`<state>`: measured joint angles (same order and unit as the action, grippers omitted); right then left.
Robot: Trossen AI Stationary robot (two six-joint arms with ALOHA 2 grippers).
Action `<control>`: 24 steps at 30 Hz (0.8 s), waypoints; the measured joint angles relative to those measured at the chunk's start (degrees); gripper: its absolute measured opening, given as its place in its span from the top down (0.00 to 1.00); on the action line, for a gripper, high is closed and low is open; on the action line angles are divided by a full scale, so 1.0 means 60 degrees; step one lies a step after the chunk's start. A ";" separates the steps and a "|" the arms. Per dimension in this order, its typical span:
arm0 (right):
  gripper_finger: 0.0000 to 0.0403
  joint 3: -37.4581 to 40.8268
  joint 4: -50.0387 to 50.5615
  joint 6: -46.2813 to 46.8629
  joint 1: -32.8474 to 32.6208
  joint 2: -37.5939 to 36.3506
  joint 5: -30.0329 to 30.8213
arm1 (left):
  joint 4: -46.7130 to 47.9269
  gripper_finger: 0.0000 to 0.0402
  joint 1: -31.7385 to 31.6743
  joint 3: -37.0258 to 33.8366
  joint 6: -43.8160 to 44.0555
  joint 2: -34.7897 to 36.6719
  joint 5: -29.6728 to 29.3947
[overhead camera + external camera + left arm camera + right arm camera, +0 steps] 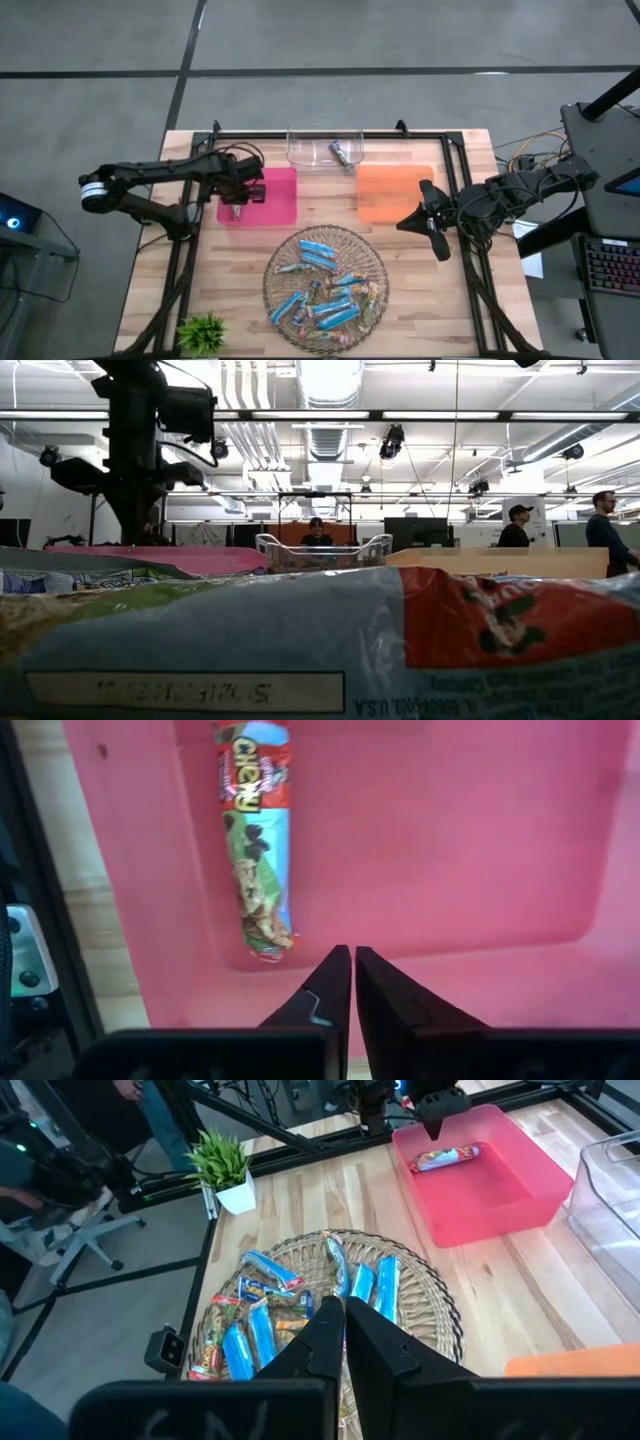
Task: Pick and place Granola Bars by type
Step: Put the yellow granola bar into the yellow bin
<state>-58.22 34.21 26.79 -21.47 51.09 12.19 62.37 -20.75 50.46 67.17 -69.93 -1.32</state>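
High view: left gripper [237, 207] over translucent pink rectangular plastic tray [280, 205], right gripper [437, 232] beside orange tray [385, 195]; blue-wrapped granola bars [322, 285] heaped in round wire basket [375, 262].

Left wrist view: fingers [385, 1005] pressed together, gripping nothing; one red-and-blue wrapped bar [255, 845] lying on the tray floor.

Right wrist view: fingers [385, 1355] closed, empty, beside the orange tray.
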 joint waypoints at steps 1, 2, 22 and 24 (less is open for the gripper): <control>0.98 0.0015 -0.0002 0.0000 0.0002 0.0003 0.0000 | 0.0000 1.00 0.0021 0.0080 -0.0010 0.0000 -0.0004; 0.98 0.0028 -0.0004 0.0004 0.0002 0.0004 0.0000 | 0.0000 1.00 0.0059 0.0177 -0.0041 0.0000 -0.0004; 0.98 0.0063 -0.0005 0.0029 0.0003 0.0004 0.0000 | -0.0504 1.00 0.4071 0.4053 -0.1039 0.0000 -0.2625; 0.98 0.0063 -0.0007 0.0027 0.0001 0.0004 0.0000 | -0.0751 1.00 0.4571 0.4228 -0.1230 0.0000 -0.3113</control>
<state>-57.84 34.16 26.95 -21.46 51.11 12.19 57.86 6.68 75.82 59.79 -69.93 -20.00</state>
